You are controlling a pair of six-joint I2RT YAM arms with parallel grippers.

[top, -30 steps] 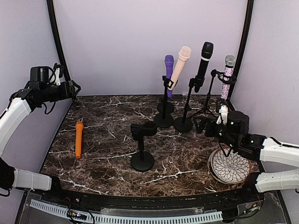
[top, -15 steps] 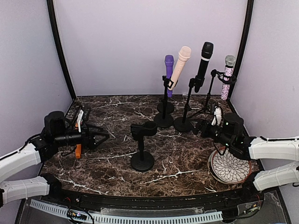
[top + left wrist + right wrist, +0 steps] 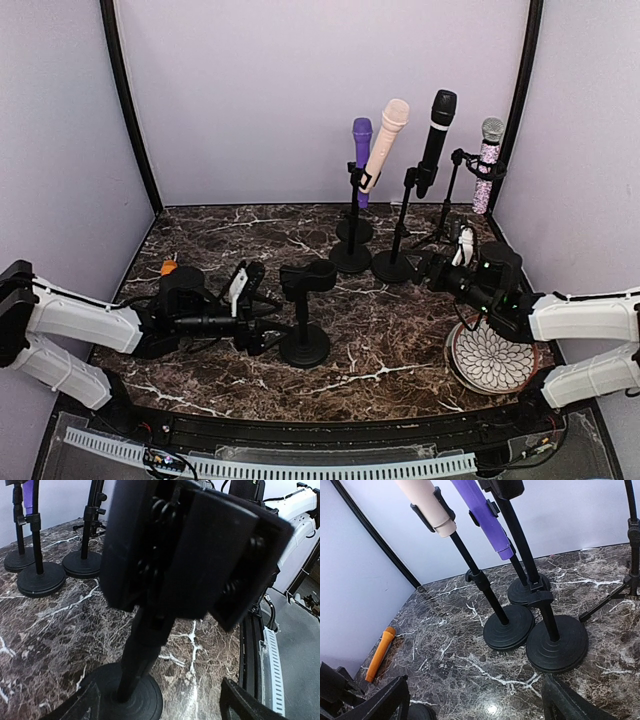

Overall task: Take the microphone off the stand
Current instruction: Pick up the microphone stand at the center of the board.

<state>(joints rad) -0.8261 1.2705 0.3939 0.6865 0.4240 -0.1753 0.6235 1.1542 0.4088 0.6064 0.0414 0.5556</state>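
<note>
No text, label, brand name, number or sign can be read in any of the views. Any marking on the black microphone (image 3: 437, 130), on the other microphones, on the empty stand (image 3: 304, 312) or on the patterned plate (image 3: 494, 361) is too small or too blurred to make out.
</note>
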